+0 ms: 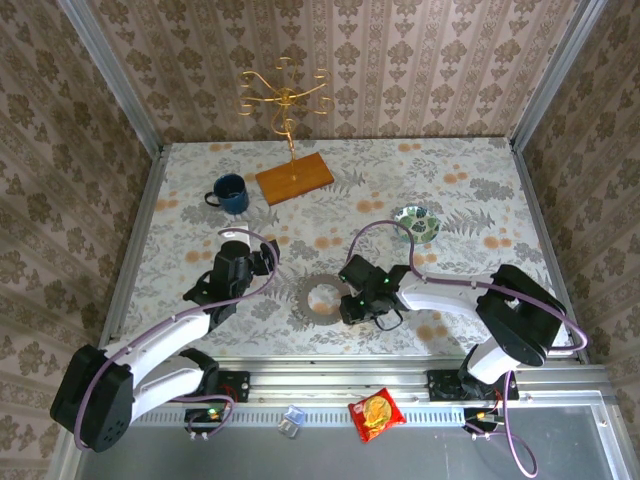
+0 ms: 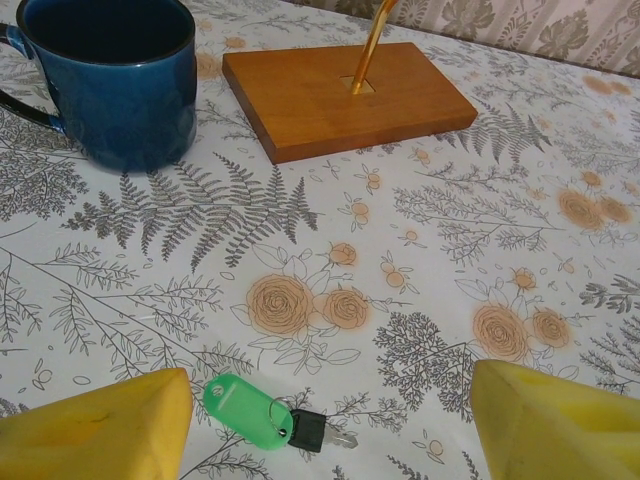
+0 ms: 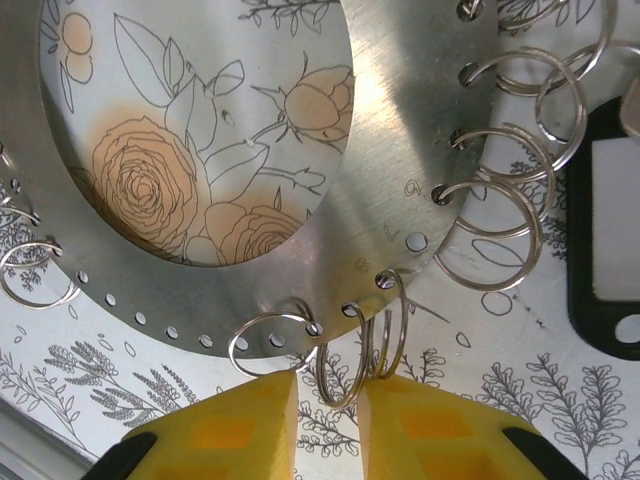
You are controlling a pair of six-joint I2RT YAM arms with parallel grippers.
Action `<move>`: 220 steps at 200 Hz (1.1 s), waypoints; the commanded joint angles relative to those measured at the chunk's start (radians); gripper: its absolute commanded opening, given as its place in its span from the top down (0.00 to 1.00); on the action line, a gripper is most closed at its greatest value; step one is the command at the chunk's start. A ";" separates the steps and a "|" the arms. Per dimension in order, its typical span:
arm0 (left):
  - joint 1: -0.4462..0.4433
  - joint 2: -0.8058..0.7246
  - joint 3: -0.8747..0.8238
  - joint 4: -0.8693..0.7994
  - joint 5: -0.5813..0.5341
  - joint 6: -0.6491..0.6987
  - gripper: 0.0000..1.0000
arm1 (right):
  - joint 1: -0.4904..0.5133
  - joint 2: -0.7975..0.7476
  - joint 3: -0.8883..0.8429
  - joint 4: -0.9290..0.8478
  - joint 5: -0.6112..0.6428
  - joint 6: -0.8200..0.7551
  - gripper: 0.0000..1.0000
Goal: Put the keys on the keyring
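Right jaws nearly closed, perhaps pinching, on a keyring [image 3: 341, 368] — thin silver loop.

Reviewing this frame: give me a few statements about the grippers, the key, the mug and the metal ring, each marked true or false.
1. The left gripper stands open, with the green-tagged key lying between its fingers. True.
2. The blue mug lies tipped on its side. False: it stands upright.
3. A small keyring sits in the narrow gap of the right gripper. True.
4. The flat metal ring has nothing attached to it. False: several wire rings hang from holes along its rim.
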 commanded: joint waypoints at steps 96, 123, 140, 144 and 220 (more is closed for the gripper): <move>0.007 -0.032 -0.010 -0.007 -0.023 -0.004 0.26 | -0.036 0.039 0.073 -0.045 0.076 0.000 0.98; 0.007 -0.033 -0.007 -0.012 -0.023 0.006 0.26 | -0.021 0.022 0.078 -0.111 0.055 -0.056 1.00; 0.007 -0.035 -0.005 -0.019 -0.026 0.013 0.26 | -0.006 0.011 0.079 -0.177 0.064 -0.109 1.00; 0.007 -0.035 -0.004 -0.018 -0.025 0.014 0.26 | -0.003 0.007 0.080 -0.187 0.068 -0.118 1.00; 0.007 -0.045 -0.003 -0.026 -0.034 0.018 0.27 | 0.009 0.019 0.124 -0.252 0.086 -0.219 1.00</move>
